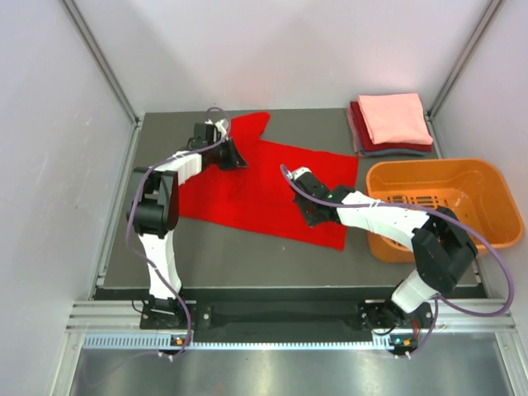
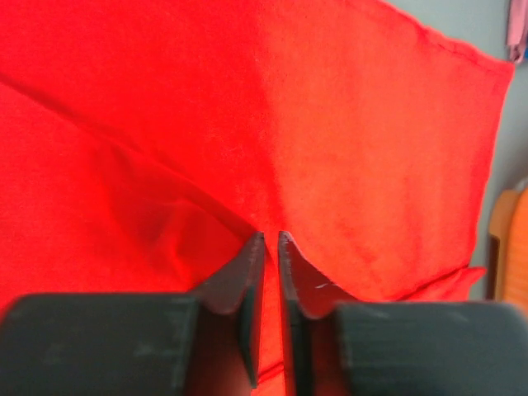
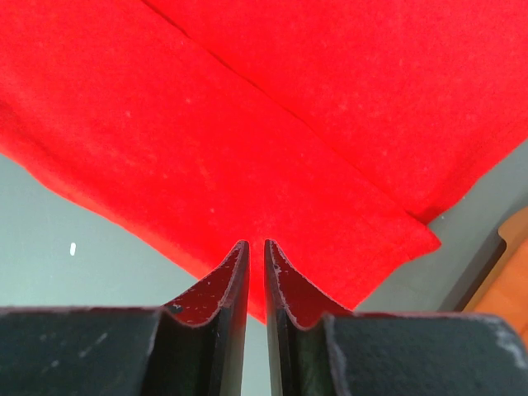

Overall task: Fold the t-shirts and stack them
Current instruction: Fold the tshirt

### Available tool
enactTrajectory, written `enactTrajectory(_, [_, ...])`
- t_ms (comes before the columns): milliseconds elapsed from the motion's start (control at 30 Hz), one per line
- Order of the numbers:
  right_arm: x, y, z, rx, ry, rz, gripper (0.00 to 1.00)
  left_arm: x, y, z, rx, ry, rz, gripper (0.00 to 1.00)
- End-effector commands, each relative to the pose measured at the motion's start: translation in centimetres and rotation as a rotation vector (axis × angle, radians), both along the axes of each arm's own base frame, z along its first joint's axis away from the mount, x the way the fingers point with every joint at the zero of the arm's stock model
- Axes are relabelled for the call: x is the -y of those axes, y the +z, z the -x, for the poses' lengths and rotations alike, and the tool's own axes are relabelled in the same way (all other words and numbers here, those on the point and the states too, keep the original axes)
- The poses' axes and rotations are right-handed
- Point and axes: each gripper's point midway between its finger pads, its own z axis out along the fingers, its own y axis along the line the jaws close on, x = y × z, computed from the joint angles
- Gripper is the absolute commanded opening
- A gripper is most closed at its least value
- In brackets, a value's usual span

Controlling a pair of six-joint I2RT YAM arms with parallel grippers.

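Overhead, the red t-shirt (image 1: 247,194) lies spread on the table (image 1: 247,264), with the folded stack (image 1: 394,120) at the far right. Only the wrist views show the right gripper (image 3: 256,243) hovering over the shirt. The left gripper (image 2: 271,235), its jaws narrow, meets a crease; whether it grips is unclear.

Both arms reach forward, wrists pitched down. Left end effector (image 2: 271,234), right end effector (image 3: 256,242): jaws narrow slit apart.

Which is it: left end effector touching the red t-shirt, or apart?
Touching: in left wrist view, the left end effector meets a raised fold of the red t-shirt.
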Motion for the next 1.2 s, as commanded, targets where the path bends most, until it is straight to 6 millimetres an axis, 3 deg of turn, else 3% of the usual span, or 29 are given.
enactTrajectory(0, [0.2,2.2,-0.9,0.041,-0.027,-0.013,0.14,1.5,1.9,-0.7,0.064,-0.097,0.034,0.18])
enactTrajectory(167, [0.0,2.9,-1.0,0.046,-0.043,-0.033,0.15,-0.9,4.7,-1.1,0.133,-0.056,-0.118,0.38])
enactTrajectory(267, [-0.5,3.2,-0.9,0.039,-0.044,-0.057,0.15,-2.8,6.5,-1.3,0.16,-0.027,-0.193,0.38])
enactTrajectory(333, [-0.8,3.2,-0.8,0.036,-0.046,-0.071,0.15,-5.0,6.2,-1.1,0.129,0.032,-0.264,0.38])
enactTrajectory(433, [-1.0,3.0,-0.4,0.028,-0.048,-0.085,0.15,-10.0,4.4,-0.4,0.03,0.195,-0.442,0.38])
enactTrajectory(567, [-1.3,3.4,0.0,0.031,-0.042,-0.112,0.15,-16.0,2.9,2.9,-0.166,0.354,-0.476,0.37])
enactTrajectory(600, [-1.4,3.5,0.0,0.033,-0.041,-0.116,0.15,-16.4,2.6,3.9,-0.201,0.373,-0.465,0.37])
enactTrajectory(633, [-1.6,3.5,0.1,0.031,-0.034,-0.123,0.15,-19.6,2.8,5.3,-0.226,0.449,-0.458,0.37])
enactTrajectory(733, [-2.3,3.8,0.2,0.033,-0.015,-0.147,0.16,-24.4,3.7,8.7,-0.24,0.59,-0.512,0.39])
enactTrajectory(833, [-3.1,3.8,0.4,0.031,0.009,-0.17,0.17,-26.9,4.8,11.7,-0.208,0.668,-0.507,0.41])
enactTrajectory(900, [-3.5,3.8,0.5,0.029,0.024,-0.182,0.17,-26.9,4.1,13.6,-0.228,0.679,-0.471,0.41])
enactTrajectory(967, [-3.7,3.7,0.7,0.03,0.038,-0.185,0.17,-26.3,5.0,14.0,-0.189,0.683,-0.356,0.41])
enactTrajectory(1167, [-3.1,3.6,0.9,0.046,0.057,-0.177,0.18,-25.8,2.9,14.9,-0.225,0.714,-0.259,0.42])
